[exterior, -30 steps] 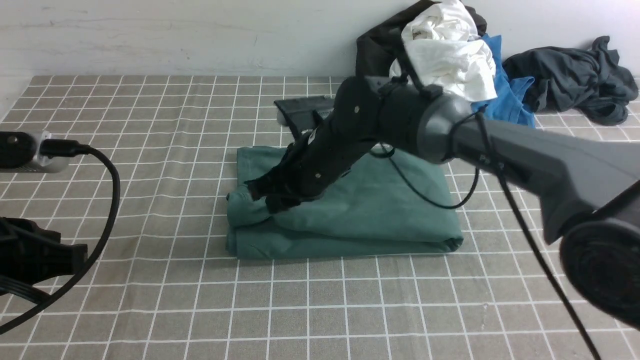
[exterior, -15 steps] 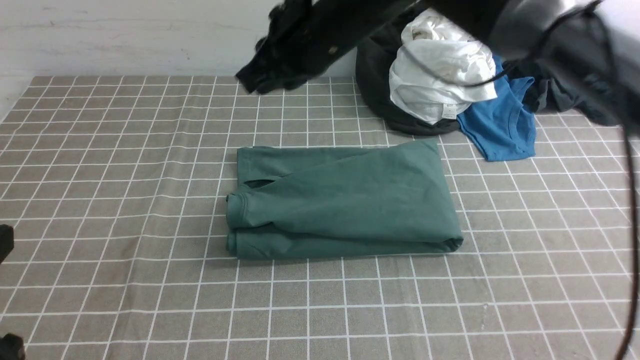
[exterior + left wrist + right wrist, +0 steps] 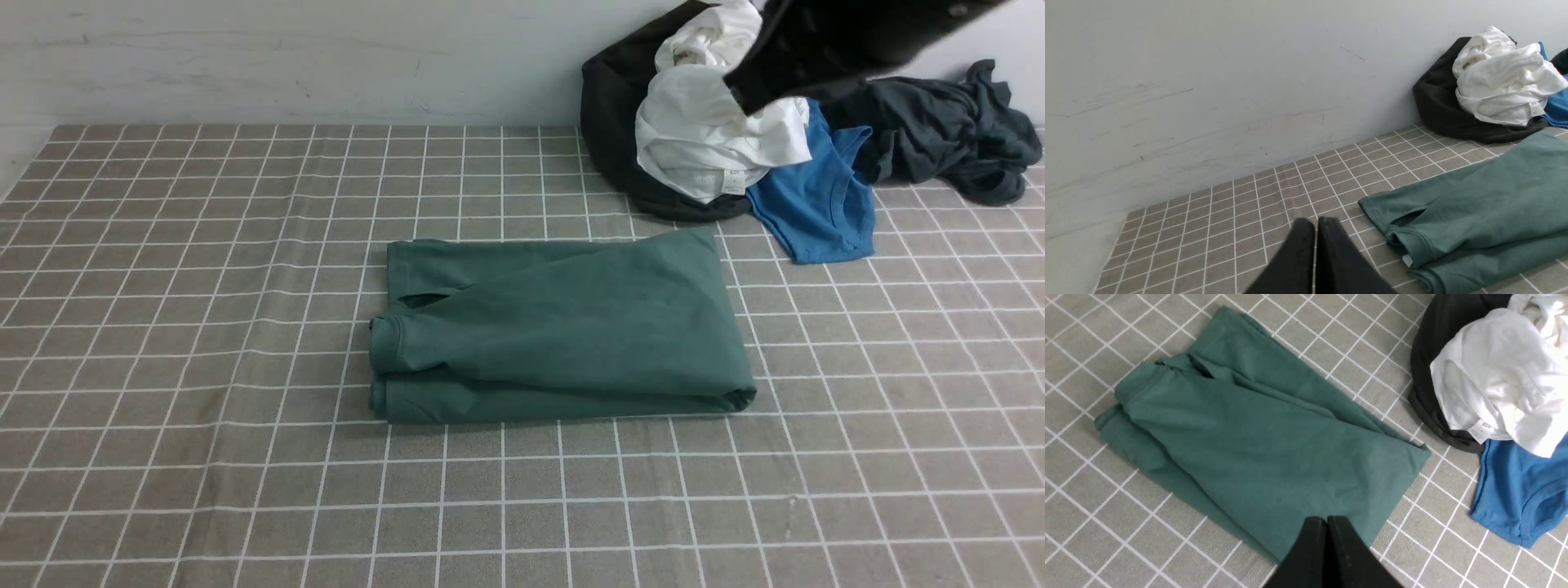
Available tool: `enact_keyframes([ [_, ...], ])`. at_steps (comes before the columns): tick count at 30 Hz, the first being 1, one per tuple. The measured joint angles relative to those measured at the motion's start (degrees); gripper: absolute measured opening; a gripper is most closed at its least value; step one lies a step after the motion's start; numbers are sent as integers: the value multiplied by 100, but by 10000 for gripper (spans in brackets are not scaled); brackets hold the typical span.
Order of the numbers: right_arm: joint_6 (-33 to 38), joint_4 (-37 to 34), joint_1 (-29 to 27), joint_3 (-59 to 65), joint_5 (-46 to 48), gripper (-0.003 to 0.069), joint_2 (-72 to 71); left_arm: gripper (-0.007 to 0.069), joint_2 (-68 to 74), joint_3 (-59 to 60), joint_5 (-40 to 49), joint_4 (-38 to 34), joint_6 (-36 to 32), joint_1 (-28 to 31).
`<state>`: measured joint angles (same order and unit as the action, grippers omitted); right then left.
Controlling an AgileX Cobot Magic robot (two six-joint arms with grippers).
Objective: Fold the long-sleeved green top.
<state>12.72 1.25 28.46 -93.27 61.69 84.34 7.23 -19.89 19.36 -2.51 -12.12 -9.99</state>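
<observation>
The green long-sleeved top (image 3: 563,331) lies folded into a compact rectangle in the middle of the checked cloth, its ribbed edge rolled at the left end. It also shows in the left wrist view (image 3: 1486,204) and the right wrist view (image 3: 1265,445). My right gripper (image 3: 747,86) hangs high at the upper right of the front view, shut and empty, well clear of the top; its joined fingers (image 3: 1327,519) show above the fabric. My left gripper (image 3: 1316,222) is shut and empty, off to the left of the top; the front view does not show it.
A pile of clothes sits at the back right against the wall: a black garment (image 3: 608,106), a white one (image 3: 706,131), a bright blue shirt (image 3: 816,204) and a dark grey garment (image 3: 939,126). The checked cloth (image 3: 204,327) covers the table.
My right arm has lifted off the folded top, swung up and away to the upper right, and its jaws have shut. The left arm has withdrawn out of the front view.
</observation>
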Motion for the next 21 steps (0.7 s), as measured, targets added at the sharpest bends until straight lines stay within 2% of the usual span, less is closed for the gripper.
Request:
enact_keyframes([
  [5,-17,-19,-44,2173,-1861,-14,-1541,-7,0,0,0,0,-5,0],
  [6,-17,-19,-44,2256,-2012,-14,-1605,-7,0,0,0,0,-5,0],
  [10,-17,-19,-44,3967,-3563,-14,-3053,-7,0,0,0,5,-5,0],
  [11,-17,-19,-44,4206,-3710,-14,-3181,-7,0,0,0,5,-5,0],
  [13,-17,-19,-44,5200,-4740,-14,-3962,-7,0,0,0,5,-5,0],
  [15,-17,-19,-44,5564,-5118,-14,-4228,-7,0,0,0,5,-5,0],
  [18,-17,-19,-44,6814,-6435,-14,-5019,-7,0,0,0,5,-5,0],
  [21,-17,-19,-44,7471,-7051,-14,-5363,-7,0,0,0,5,-5,0],
])
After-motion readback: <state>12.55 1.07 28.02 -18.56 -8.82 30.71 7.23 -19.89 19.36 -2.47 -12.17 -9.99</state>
